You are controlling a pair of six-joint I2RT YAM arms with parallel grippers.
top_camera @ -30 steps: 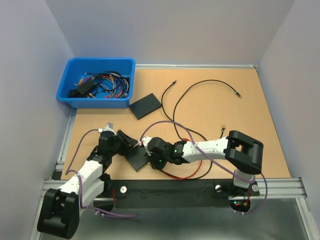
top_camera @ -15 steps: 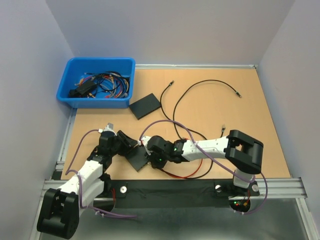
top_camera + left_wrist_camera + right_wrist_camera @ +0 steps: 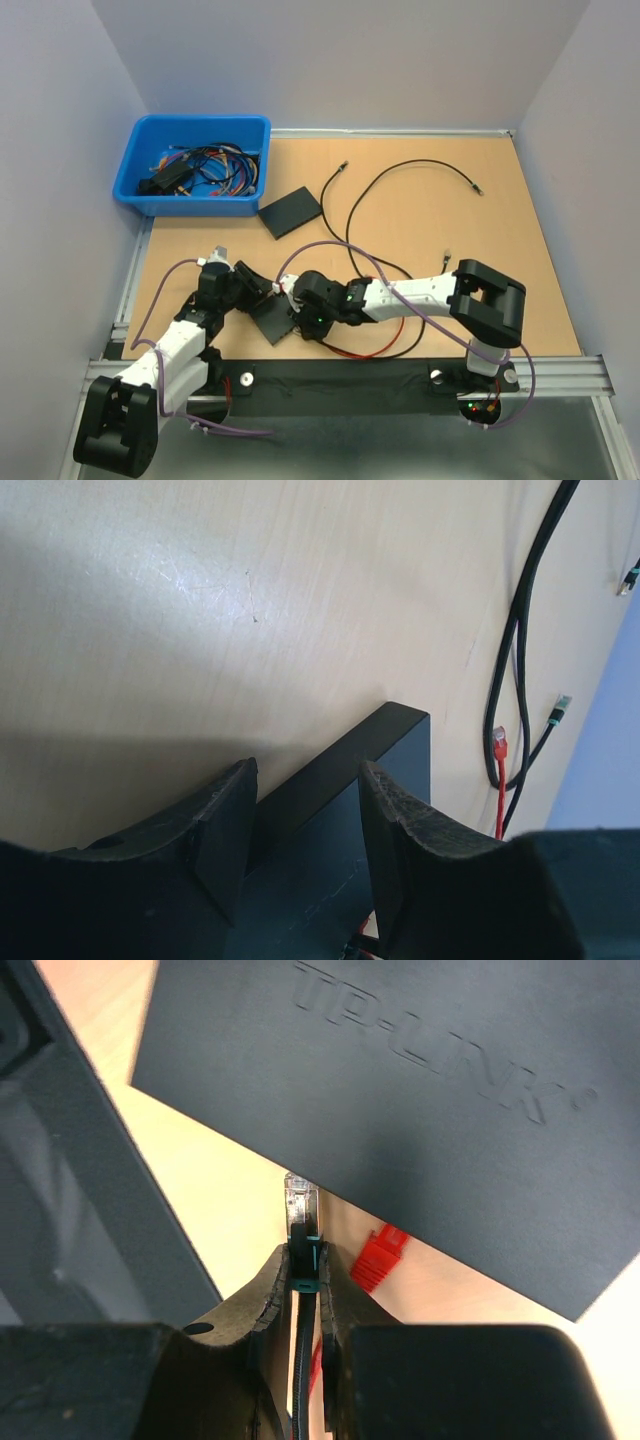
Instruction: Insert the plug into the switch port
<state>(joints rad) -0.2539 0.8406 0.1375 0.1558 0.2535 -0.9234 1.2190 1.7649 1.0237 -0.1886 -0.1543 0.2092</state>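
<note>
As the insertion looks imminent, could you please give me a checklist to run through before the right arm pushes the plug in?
1. Plug gripped: ok. The right gripper has its jaws shut on the boot, with the clear tip protruding.
2. Switch steadied: not ok. The left gripper has its jaws half open around the switch's edge.
3. Tip lined up with a port: cannot tell. No port opening shows in any view.
4. Plug seated: not ok. The whole tip is visible outside the switch's edge.
5. Approach clear: not ok. A red plug lies beside the tip, against the same edge.
</note>
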